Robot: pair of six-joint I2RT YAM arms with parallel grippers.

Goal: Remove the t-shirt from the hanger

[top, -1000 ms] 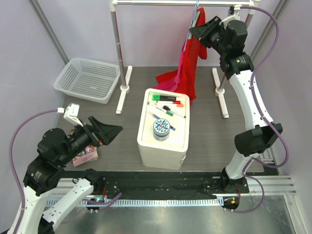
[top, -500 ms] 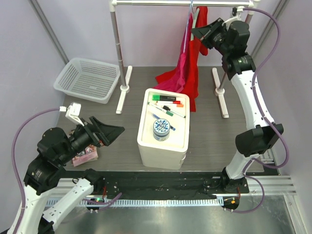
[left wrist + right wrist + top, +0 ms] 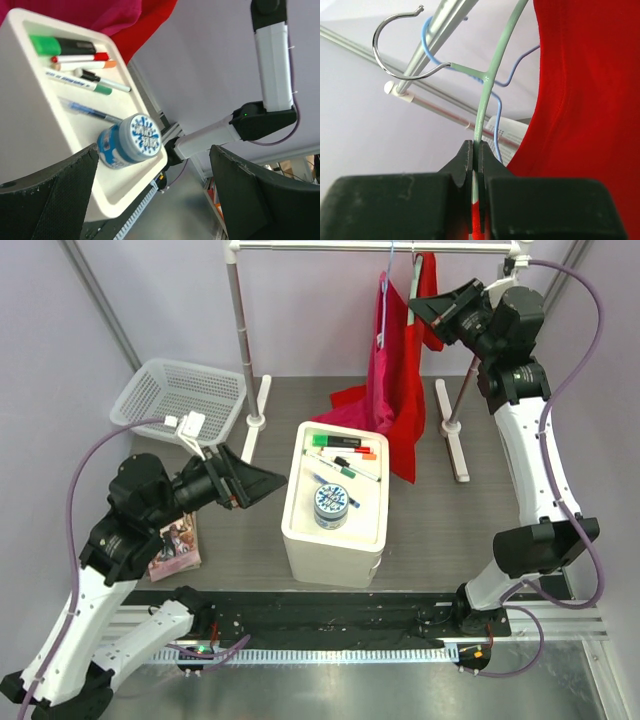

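A red t-shirt (image 3: pixel 408 405) hangs from a pale green hanger (image 3: pixel 416 275) held off the rack's rail, its lower part trailing to the table behind the white box. In the right wrist view the green hanger (image 3: pixel 489 70) runs down between the fingers, with the red t-shirt (image 3: pixel 590 115) filling the right side. My right gripper (image 3: pixel 414 308) (image 3: pixel 477 148) is shut on the hanger's wire just above the cloth. My left gripper (image 3: pixel 266 483) (image 3: pixel 154 150) stands open and empty to the left of the white box, far from the shirt.
A thin blue hanger (image 3: pixel 427 47) hangs on the rail (image 3: pixel 300 246) beside the green one. The white box (image 3: pixel 335 545) holds markers and a blue-lidded jar (image 3: pixel 331 503). A white basket (image 3: pixel 180 400) sits at back left, a small booklet (image 3: pixel 175 545) by the left arm.
My right gripper closed on the hanger and moved right and up, drawing the shirt and hanger off the rail. My left arm rose and swung toward the white box.
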